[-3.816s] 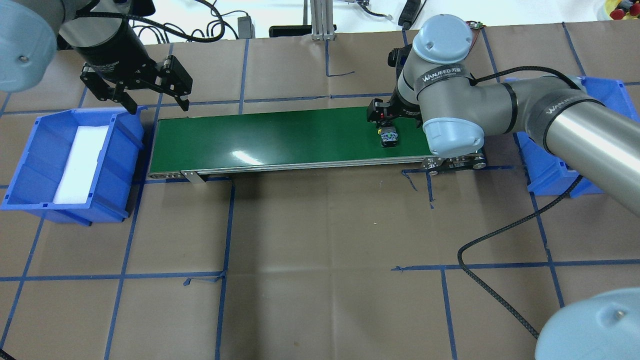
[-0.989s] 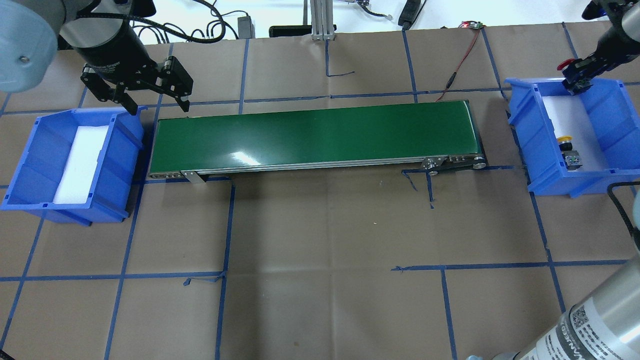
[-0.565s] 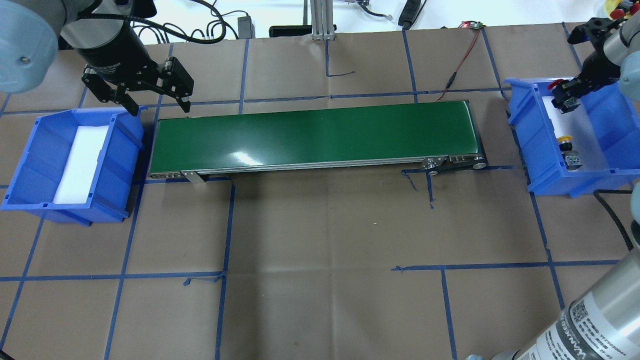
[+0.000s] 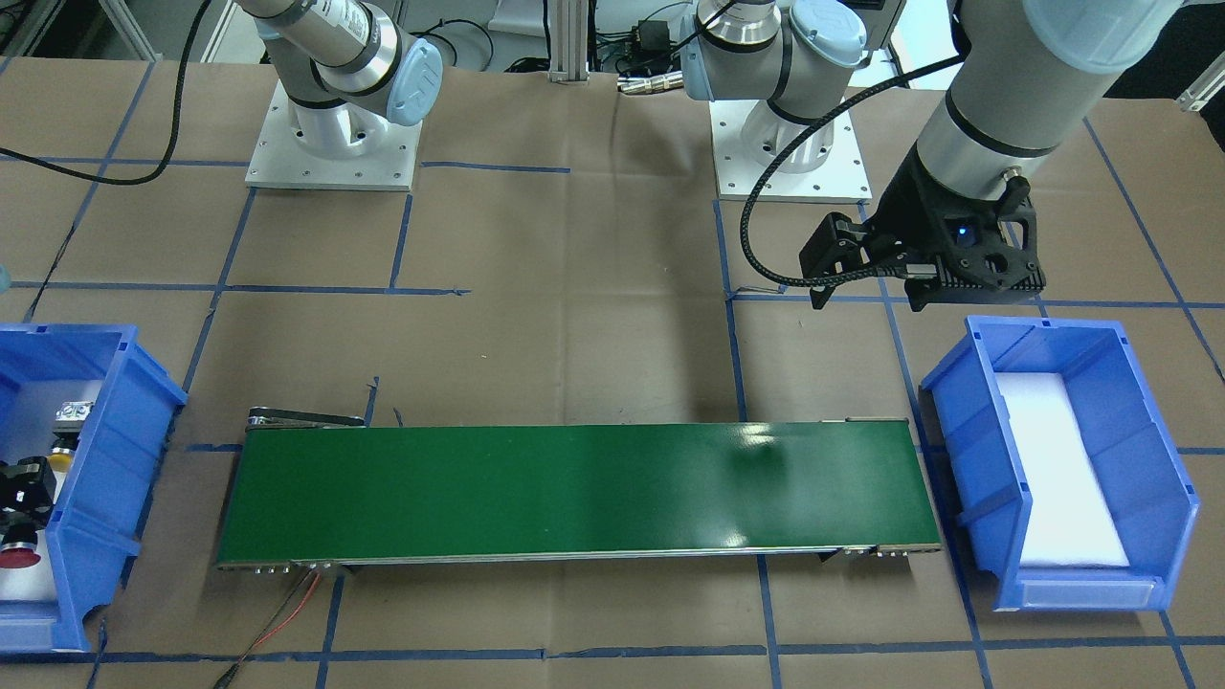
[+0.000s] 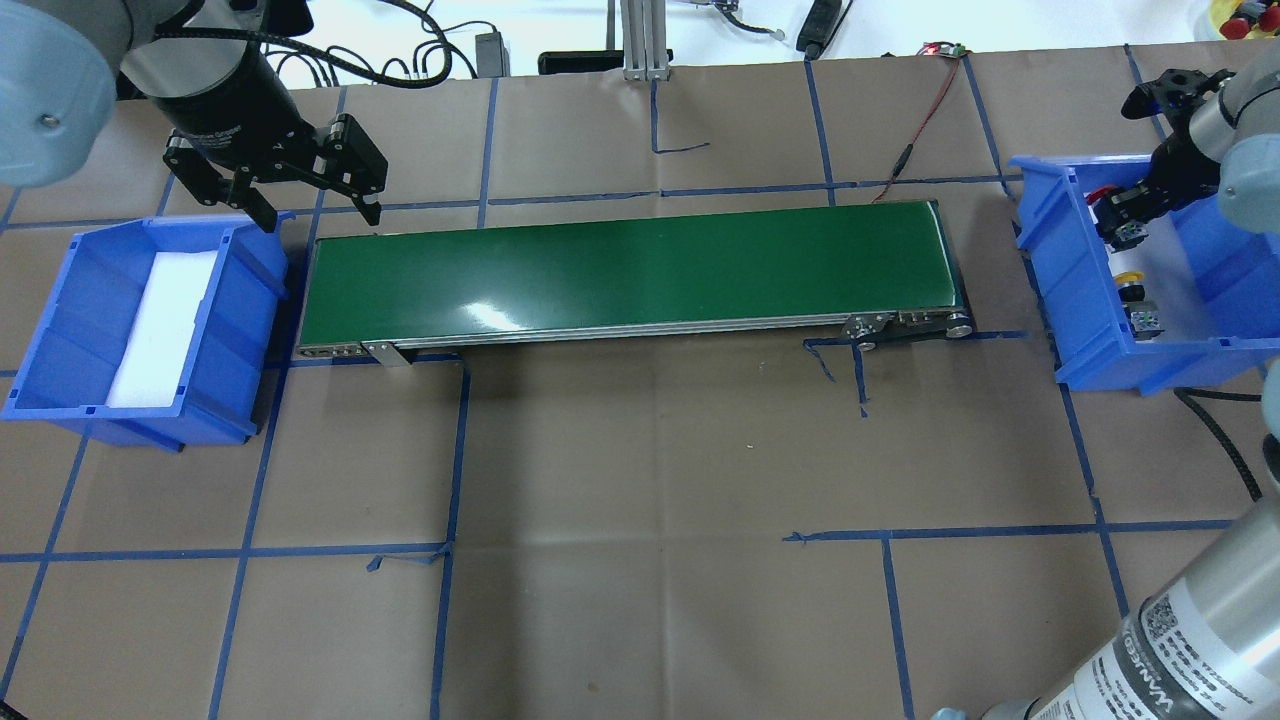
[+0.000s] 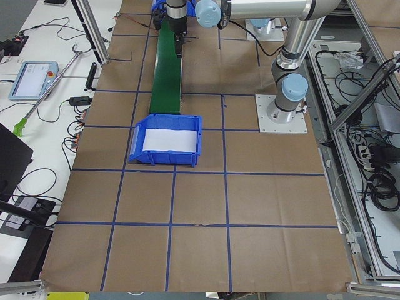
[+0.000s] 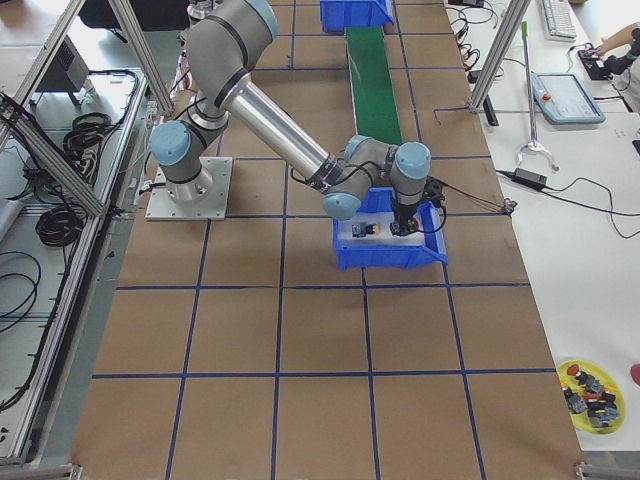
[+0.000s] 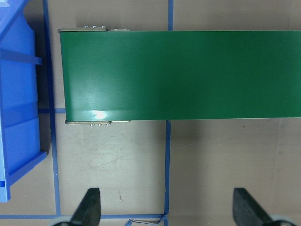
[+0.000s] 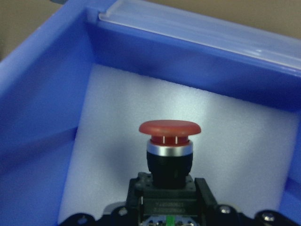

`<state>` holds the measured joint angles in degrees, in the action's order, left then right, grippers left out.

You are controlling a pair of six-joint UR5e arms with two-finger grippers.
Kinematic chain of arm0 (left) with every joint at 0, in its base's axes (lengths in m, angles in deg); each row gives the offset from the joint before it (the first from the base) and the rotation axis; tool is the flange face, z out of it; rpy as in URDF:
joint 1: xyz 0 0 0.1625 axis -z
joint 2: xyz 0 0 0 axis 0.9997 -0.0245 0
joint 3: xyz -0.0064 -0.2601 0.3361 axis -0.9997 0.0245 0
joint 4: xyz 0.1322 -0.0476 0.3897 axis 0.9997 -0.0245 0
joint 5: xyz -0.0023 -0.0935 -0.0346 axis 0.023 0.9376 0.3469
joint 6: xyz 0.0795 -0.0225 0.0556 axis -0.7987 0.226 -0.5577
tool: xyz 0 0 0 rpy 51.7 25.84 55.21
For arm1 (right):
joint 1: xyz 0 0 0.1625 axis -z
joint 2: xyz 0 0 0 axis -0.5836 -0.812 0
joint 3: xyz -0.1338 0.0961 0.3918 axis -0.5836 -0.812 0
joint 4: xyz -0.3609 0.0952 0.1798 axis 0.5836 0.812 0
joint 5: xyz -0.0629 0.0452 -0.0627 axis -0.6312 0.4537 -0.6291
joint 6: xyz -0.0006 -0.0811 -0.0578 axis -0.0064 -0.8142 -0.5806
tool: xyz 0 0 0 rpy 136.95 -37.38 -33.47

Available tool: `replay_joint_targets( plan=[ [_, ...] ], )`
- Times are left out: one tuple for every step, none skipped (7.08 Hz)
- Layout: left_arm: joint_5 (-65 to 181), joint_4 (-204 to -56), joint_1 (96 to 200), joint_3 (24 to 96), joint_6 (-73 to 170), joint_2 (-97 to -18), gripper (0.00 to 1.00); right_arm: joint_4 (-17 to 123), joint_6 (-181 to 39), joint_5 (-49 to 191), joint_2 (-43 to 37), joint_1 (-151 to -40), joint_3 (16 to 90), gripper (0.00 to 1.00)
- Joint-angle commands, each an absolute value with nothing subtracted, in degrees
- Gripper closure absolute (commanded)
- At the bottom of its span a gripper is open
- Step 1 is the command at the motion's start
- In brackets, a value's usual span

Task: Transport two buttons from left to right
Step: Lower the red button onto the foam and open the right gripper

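My right gripper point(image 5: 1120, 215) is shut on the red-capped button point(image 5: 1101, 193) and holds it inside the right blue bin point(image 5: 1065, 285), over the white foam. The right wrist view shows the red button point(image 9: 169, 141) in the jaws, cap pointing into the bin. The yellow-capped button point(image 5: 1131, 281) lies on the foam nearer the bin's front, also seen in the front-facing view point(image 4: 61, 457). My left gripper point(image 5: 318, 216) is open and empty, hovering behind the left end of the conveyor and beside the left blue bin point(image 5: 60, 330).
The green conveyor belt point(image 5: 620, 270) runs between the two bins and carries nothing. The left bin holds only a white foam pad point(image 5: 160, 325). A red wire point(image 5: 925, 115) lies behind the belt's right end. Brown paper with blue tape lines covers the table.
My right gripper carried the red button from the belt's right end to the right bin and has lowered it into the bin. The left arm has not moved.
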<state>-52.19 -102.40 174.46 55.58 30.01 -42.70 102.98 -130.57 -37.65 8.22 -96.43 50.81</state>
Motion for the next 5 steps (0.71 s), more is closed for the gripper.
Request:
replay_joint_targets(
  plan=[
    [-52.19,-102.4,174.46,55.59,30.01,-42.67,0.0,102.92,-130.51,-38.33,8.4,-96.18,50.96,0.17],
    [-52.19,-102.4,174.46,55.5,30.01,-42.67,0.0,102.92,-130.6,-38.33,8.22,-96.18,50.96,0.01],
    [-52.28,-102.4,174.46,55.58,29.92,-42.67,0.0,102.83,-130.6,-38.33,8.13,-96.18,50.96,0.01],
    [-52.54,-102.48,174.38,55.67,29.31,-42.67,0.0,102.74,-130.42,-38.33,8.05,-96.18,50.88,0.01],
    [-52.54,-102.31,174.29,56.46,29.31,-42.49,0.0,102.65,-130.25,-38.33,7.78,-96.18,50.35,0.01]
  ],
)
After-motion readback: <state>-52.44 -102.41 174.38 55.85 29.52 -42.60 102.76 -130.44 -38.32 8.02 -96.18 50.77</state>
